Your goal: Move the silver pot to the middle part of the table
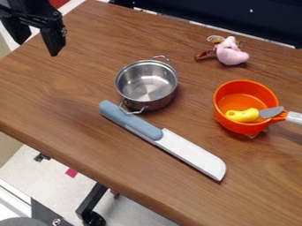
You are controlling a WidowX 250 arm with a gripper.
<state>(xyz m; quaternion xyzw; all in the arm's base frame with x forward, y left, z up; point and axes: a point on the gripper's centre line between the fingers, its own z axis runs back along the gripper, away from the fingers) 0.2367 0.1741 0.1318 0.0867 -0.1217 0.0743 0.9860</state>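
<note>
I've got my gripper (38, 48) hanging at the upper left of the camera view, two black fingers (54, 40) spread apart, tips downward.

Single camera, slanting down over wooden table (65, 101).

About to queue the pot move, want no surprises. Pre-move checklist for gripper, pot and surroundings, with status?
1. Gripper open: ok, fingers apart.
2. Silver pot upright and empty: ok.
3. Gripper lined up over pot: not ok, it is off at the upper left.
4. Pot's near handle free of the blue-handled knife: cannot tell, they meet in the view, contact unclear.
5. Pot separated from orange pan: ok, bare table between.
</note>
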